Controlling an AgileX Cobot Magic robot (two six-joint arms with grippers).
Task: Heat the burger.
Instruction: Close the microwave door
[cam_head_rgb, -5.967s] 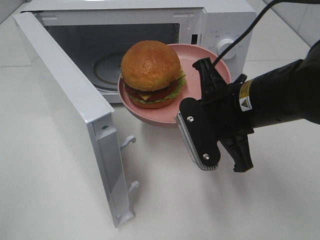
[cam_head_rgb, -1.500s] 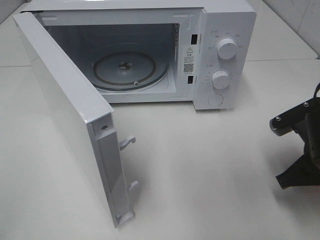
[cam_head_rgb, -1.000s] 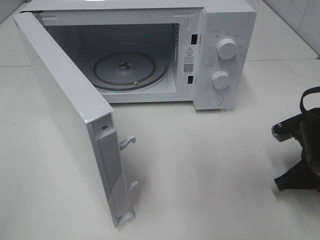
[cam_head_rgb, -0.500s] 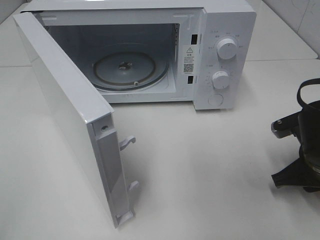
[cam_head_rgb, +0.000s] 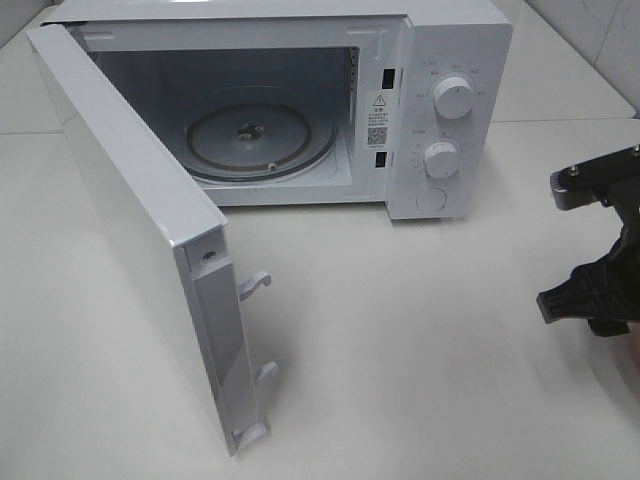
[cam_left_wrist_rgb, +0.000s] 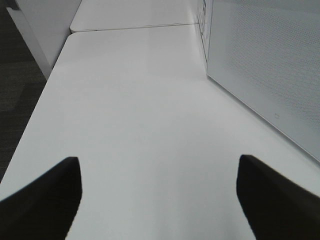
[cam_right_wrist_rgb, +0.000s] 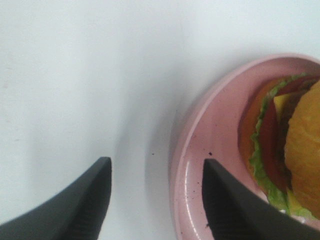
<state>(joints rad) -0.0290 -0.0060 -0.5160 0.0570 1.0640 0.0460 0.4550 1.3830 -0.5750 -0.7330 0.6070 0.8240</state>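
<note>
Looking down my right wrist cam, the burger sits on its pink plate on the desk. Right hand is spread, one finger over the rim. That stack's tall and soft, so I'd grab the stiff rim.

Microwave casing: smooth glossy white, prob painted metal; turntable clear glass; door panel finely perforated; tabletop matt white, smooth; plate glossy pink w/ specks; burger bun shiny; right gripper matt black
</note>
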